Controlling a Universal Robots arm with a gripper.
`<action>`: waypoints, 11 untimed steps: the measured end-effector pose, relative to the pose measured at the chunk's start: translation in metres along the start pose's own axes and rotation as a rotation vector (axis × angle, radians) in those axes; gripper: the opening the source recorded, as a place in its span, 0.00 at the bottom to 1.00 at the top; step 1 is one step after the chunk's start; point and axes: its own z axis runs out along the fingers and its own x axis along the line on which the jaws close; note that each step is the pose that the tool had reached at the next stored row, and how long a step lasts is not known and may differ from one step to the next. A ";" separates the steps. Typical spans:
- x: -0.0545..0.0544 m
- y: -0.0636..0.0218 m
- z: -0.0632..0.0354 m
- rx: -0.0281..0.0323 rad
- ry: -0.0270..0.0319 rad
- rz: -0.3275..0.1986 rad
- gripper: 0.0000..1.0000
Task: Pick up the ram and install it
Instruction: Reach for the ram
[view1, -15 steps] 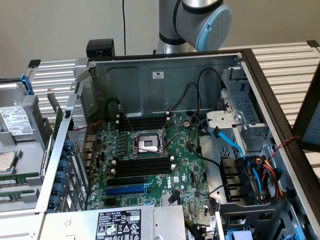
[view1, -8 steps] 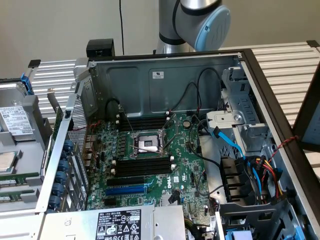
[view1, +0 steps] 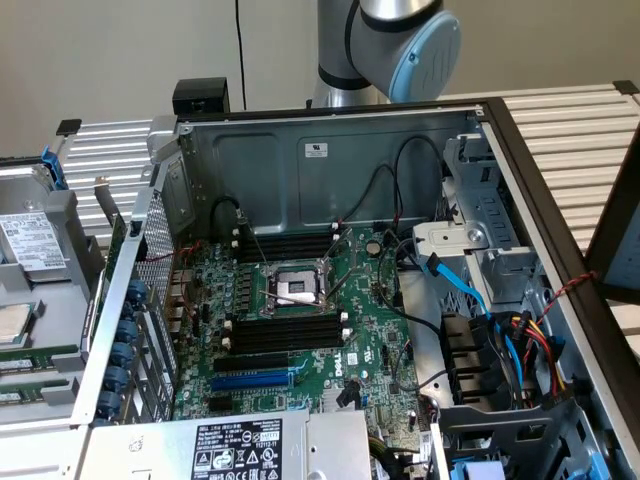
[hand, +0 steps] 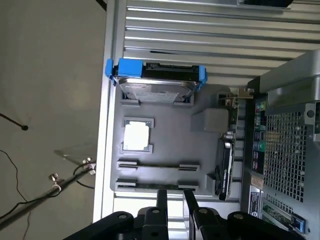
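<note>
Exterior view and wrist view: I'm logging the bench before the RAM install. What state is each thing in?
Computer case: open, interior exposed.
Black memory slots: empty.
Blue expansion slot: empty.
Ram: lying in the gray tray, not gripped.
Gripper: open, holding nothing.
Hard drive: sitting in its blue bracket on the tray.

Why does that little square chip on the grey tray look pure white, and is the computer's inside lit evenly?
Wrist view: the processor chip on the grey tray glares, its shiny top washed out white. Exterior view: the motherboard is evenly lit, with no harsh glare; the case's back wall looks somewhat dimmer.
</note>
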 end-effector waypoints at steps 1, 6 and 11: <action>0.000 0.0000 0.0000 -0.0007 0.0008 -0.018 0.27; 0.000 0.0000 0.0000 -0.0040 0.0039 -0.102 0.27; 0.000 0.0000 0.0000 -0.0076 0.0081 -0.189 0.27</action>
